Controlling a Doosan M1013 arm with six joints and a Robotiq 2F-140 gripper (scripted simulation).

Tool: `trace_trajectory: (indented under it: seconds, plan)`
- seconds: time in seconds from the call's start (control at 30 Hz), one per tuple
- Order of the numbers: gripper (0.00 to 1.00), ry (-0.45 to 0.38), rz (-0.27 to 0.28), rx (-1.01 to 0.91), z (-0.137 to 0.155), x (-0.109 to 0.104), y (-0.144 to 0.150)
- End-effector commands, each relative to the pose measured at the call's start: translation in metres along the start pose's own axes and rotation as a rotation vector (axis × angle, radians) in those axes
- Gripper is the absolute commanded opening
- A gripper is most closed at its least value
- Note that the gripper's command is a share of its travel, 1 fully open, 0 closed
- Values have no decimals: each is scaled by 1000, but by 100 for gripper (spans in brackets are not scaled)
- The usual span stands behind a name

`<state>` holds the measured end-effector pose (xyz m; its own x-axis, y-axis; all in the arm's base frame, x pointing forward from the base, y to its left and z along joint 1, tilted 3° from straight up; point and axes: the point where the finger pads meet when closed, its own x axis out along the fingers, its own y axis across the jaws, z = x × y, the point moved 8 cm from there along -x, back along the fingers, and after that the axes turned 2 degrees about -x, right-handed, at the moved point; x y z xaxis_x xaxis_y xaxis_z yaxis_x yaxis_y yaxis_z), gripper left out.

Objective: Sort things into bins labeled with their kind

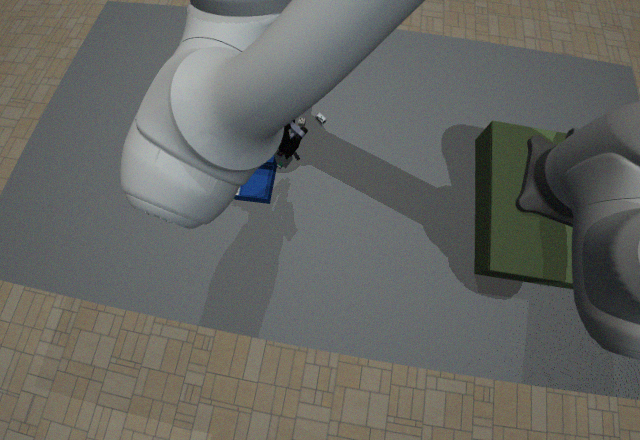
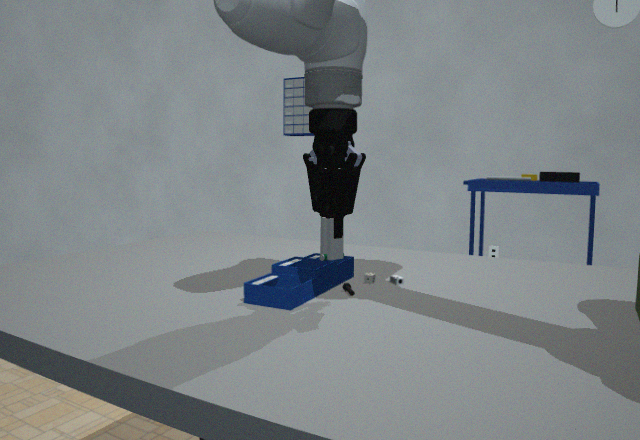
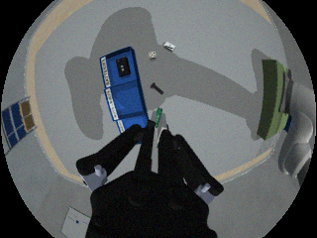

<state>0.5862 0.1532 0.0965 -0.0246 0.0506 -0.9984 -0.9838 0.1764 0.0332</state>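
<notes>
My gripper (image 1: 282, 160) (image 2: 331, 249) (image 3: 157, 118) is shut on a small green thing (image 1: 280, 165) (image 2: 324, 257) (image 3: 158, 117), held at the fingertips. It hangs beside the right edge of the nearest bin in the wrist view. Three joined blue bins (image 1: 258, 187) (image 2: 273, 298) (image 3: 130, 99) with white labels stand on the table; the label words are too blurred to read surely. A black block (image 3: 123, 66) lies in the far bin in the wrist view. A dark bolt (image 2: 348, 289) (image 3: 157, 88), a die (image 2: 369, 278) (image 3: 152, 55) and a white-and-black block (image 1: 321, 118) (image 2: 396, 280) (image 3: 169, 46) lie on the table.
A green block (image 1: 527, 239) (image 3: 270, 99) stands at the table's right side, with a grey arm base on it. The arm hides part of the bins in the top view. A blue side table (image 2: 532, 186) stands far behind the work table.
</notes>
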Motion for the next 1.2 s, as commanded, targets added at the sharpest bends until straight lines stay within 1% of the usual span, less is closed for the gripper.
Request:
trace_trajectory:
  seconds: [0.0, 0.23, 0.3, 0.43, 0.67, 0.77, 1.17]
  plan:
    - [3, -1, 0, 0, -12, 0, -15]
    - [3, -1, 0, 0, -39, 0, -47]
    - [3, -1, 0, 0, -39, 0, -47]
    - [3, -1, 0, -193, -54, 0, -66]
    - [3, 1, 0, -446, -80, 0, -98]
    - [3, -1, 0, -458, -93, 0, -113]
    - [3, -1, 0, -458, -92, 0, -112]
